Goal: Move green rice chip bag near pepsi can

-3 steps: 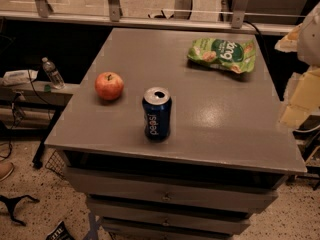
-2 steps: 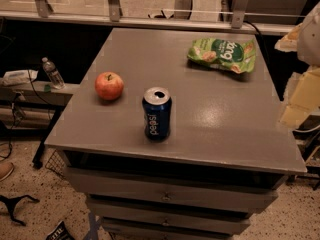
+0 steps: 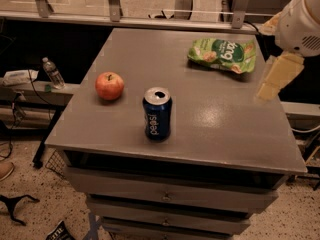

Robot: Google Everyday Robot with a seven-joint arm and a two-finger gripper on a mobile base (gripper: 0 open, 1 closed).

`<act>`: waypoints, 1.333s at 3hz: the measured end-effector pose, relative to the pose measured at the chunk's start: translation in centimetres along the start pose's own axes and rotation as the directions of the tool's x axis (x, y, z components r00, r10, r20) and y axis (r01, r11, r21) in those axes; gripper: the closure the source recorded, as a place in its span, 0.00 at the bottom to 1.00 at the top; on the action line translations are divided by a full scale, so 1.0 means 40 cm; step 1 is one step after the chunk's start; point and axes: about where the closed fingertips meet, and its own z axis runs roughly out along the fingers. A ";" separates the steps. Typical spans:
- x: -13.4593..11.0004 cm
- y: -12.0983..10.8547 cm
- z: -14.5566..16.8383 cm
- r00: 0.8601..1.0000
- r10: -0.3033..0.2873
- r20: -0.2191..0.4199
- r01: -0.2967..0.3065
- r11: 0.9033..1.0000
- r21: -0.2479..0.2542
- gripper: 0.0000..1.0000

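Observation:
The green rice chip bag (image 3: 223,54) lies flat at the far right of the grey table top (image 3: 210,119). The dark blue pepsi can (image 3: 157,114) stands upright near the front middle, well apart from the bag. My gripper (image 3: 272,51) hangs above the table's right edge, just right of the bag and not touching it. Its tan fingers (image 3: 278,77) stand apart with nothing between them.
A red apple (image 3: 109,85) sits left of the can. The table is a drawer cabinet (image 3: 165,196). A water bottle (image 3: 52,73) stands on a low shelf at the left. A metal railing (image 3: 114,4) runs behind the table.
My gripper has moved a little left and toward the back, closer to the bag. The bag, can and apple have not moved.

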 end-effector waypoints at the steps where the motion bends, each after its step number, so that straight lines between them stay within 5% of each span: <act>1: -0.017 -0.105 0.111 0.999 0.041 0.029 -0.043 0.996 0.079 0.00; 3: -0.026 -0.119 0.116 0.998 0.035 0.043 -0.039 0.995 0.093 0.00; 4: -0.035 -0.200 0.156 0.996 0.027 0.089 -0.038 0.992 0.121 0.00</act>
